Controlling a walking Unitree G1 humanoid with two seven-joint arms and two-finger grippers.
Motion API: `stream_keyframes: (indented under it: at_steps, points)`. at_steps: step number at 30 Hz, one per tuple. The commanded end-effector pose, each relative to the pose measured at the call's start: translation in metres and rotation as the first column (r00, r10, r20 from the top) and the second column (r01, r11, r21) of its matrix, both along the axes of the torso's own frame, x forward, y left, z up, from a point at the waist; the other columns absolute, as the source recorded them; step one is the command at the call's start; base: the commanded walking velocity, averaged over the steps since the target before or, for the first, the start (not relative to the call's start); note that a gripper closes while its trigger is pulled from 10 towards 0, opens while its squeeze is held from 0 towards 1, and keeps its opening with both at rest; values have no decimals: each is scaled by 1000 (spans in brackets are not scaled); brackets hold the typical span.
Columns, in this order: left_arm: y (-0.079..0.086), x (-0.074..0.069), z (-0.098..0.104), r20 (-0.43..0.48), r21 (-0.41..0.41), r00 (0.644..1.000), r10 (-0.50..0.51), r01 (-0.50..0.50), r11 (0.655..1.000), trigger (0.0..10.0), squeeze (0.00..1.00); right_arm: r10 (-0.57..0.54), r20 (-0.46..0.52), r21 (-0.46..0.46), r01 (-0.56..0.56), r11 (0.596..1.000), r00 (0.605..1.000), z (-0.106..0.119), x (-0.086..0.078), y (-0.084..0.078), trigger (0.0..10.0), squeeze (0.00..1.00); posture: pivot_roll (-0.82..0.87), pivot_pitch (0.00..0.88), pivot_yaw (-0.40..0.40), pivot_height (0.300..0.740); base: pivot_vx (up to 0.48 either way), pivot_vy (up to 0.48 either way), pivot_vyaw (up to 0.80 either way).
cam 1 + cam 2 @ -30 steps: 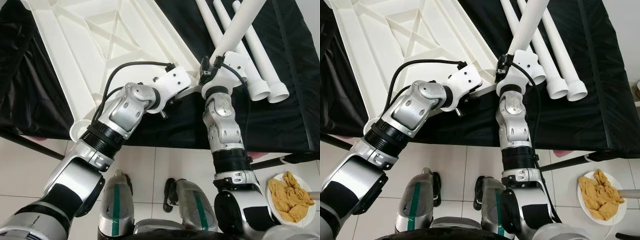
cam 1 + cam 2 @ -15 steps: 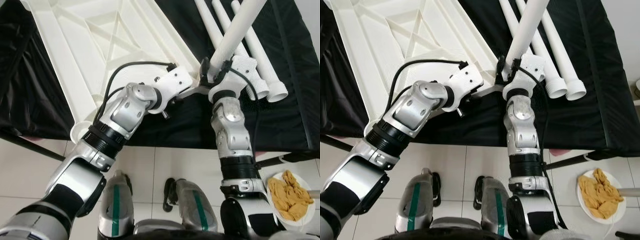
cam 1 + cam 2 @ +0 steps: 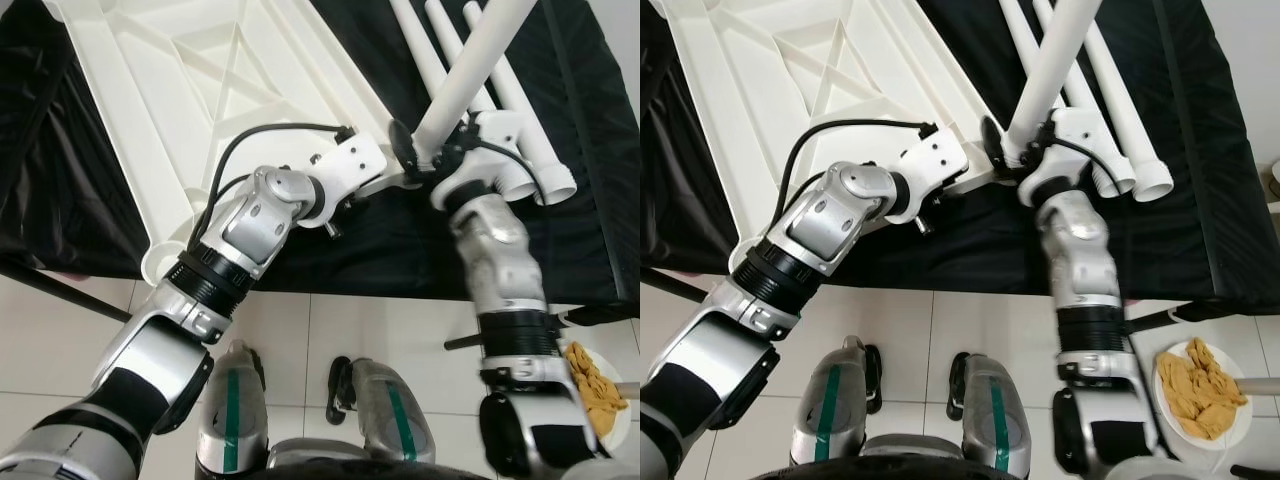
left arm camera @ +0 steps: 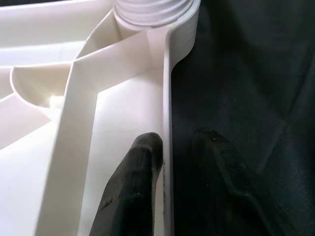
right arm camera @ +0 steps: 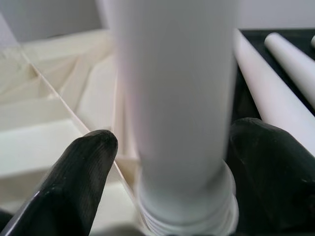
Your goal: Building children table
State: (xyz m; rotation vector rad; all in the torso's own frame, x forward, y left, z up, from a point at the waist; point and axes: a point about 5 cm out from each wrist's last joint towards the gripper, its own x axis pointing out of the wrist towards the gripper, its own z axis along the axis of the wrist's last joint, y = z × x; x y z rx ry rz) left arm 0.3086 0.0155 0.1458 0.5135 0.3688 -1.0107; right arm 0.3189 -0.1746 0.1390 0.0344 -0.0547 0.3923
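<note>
The white tabletop (image 3: 200, 90) lies upside down on a black cloth, ribs up. My left gripper (image 4: 170, 147) is shut on its rim beside a corner socket (image 4: 182, 34), one finger (image 4: 140, 162) inside the rim and one outside. My right gripper (image 3: 435, 150) is open around a white table leg (image 3: 470, 60) that leans up and to the right. The leg's threaded end (image 5: 187, 216) is down at that corner socket. Other legs (image 3: 525, 150) lie side by side on the cloth, right of the leaning one.
The cloth-covered surface (image 3: 60, 200) ends just in front of my arms, with tiled floor (image 3: 300, 330) below. A white plate of yellow cloth (image 3: 1195, 395) sits on the floor at the right, and my feet (image 3: 235, 400) stand near the edge.
My right forearm and elbow have swung to the right, with the leg still between the gripper's fingers and its lower end at the corner. The left arm and tabletop have not moved.
</note>
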Motion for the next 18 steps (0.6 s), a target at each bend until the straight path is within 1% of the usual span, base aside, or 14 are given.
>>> stream_keyframes:
  at_steps: [1, 2, 4, 6, 8, 9, 11, 14, 18]
  points:
    - [-2, 0, 1, 15, 1, 1000, -8, 8, 1000, 10000, 0, 41, -6, -11, -41, 999, 999, -1, 5, -12, 10000, 0, 29, 0, -51, 740, 0, 0, 0]
    - [-2, 0, 1, 15, 1, 1000, -8, 8, 1000, 10000, 0, 41, -6, -11, -41, 999, 999, -1, 5, -12, 10000, 0, 29, 0, -51, 740, 0, 0, 0]
    - [-1, 0, 1, 17, 2, 1000, -8, 8, 1000, 10000, 0, 85, -16, -22, -85, 996, 996, 1, 8, -22, 10000, 0, 28, 0, -47, 740, 0, 0, 0]
    - [-1, 1, 1, 18, 2, 1000, -8, 8, 1000, 10000, 0, 106, -18, -29, -106, 994, 994, 2, 9, -25, 10000, 0, 28, 0, -47, 740, 0, 0, 0]
    - [-2, 1, 2, 19, 2, 1000, -10, 10, 1000, 10000, 0, 150, -16, -49, -151, 987, 989, 5, 12, -32, 10000, 0, 28, 0, -43, 740, 0, 0, 0]
    - [-2, 1, 2, 19, 2, 1000, -10, 10, 1000, 10000, 0, 150, -16, -49, -151, 987, 989, 5, 12, -32, 10000, 0, 28, 0, -43, 740, 0, 0, 0]
    - [-2, 1, 2, 21, 2, 1000, -12, 11, 1000, 10000, 0, 193, -28, -57, -194, 979, 981, 7, 15, -37, 10000, 0, 27, 0, -40, 740, 0, 0, 0]
    - [-2, 2, 3, 23, 2, 1000, -12, 12, 1000, 10000, 0, 237, -48, -64, -240, 969, 970, 6, 19, -39, 10000, 0, 29, 0, -35, 740, 0, 0, 0]
    - [-1, 3, 4, 25, 3, 1000, -11, 11, 1000, 10000, 0, 244, -46, -74, -247, 966, 969, 7, 24, -39, 10000, 0, 31, 0, -31, 740, 0, 0, 0]
